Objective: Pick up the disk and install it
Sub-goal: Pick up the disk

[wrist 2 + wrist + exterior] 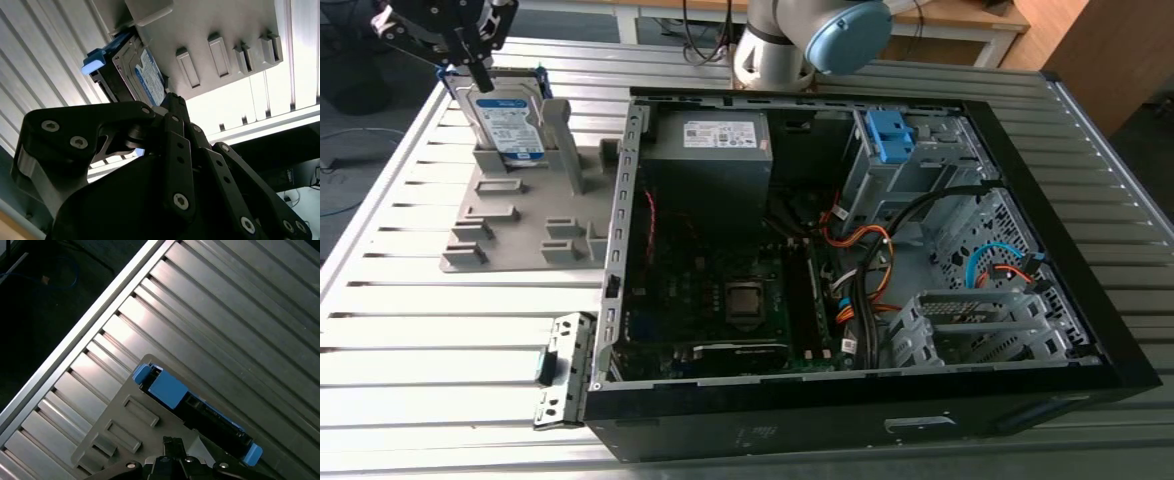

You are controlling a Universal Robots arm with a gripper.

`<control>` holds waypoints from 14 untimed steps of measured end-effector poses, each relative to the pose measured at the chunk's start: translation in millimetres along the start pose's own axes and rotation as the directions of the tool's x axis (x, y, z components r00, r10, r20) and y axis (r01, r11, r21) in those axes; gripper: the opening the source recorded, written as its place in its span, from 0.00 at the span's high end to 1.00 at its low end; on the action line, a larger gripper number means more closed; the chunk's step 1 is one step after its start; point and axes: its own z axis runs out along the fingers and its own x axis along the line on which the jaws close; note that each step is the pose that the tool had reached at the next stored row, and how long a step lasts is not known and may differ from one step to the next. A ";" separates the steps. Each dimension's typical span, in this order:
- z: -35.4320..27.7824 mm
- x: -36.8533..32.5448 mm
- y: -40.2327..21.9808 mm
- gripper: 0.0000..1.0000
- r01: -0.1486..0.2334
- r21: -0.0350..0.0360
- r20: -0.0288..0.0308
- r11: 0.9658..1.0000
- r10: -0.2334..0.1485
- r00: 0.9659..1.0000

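Now | disk upright in grey stand | end effector near its top | no grip

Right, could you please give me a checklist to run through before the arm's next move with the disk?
1. Disk standing upright in the grey holder: ok.
2. Gripper lined up at the disk's top edge: not ok, it is off to the side.
3. Firm hold on the disk: not ok, the gripper is empty.
4. Computer case open on top: ok.
5. Drive bay free: cannot tell; a blue bracket sits there.
6. Cables clear of the bay: not ok, some lie right beside it.
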 end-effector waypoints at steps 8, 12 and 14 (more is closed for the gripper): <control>0.0 0.0 0.0 0.89 0.037 -0.001 -0.001 0.999 -0.037 0.999; 0.0 0.0 0.0 0.89 0.055 -0.001 -0.002 0.999 -0.055 0.999; 0.0 0.0 0.0 0.89 0.064 -0.002 -0.002 0.998 -0.064 0.998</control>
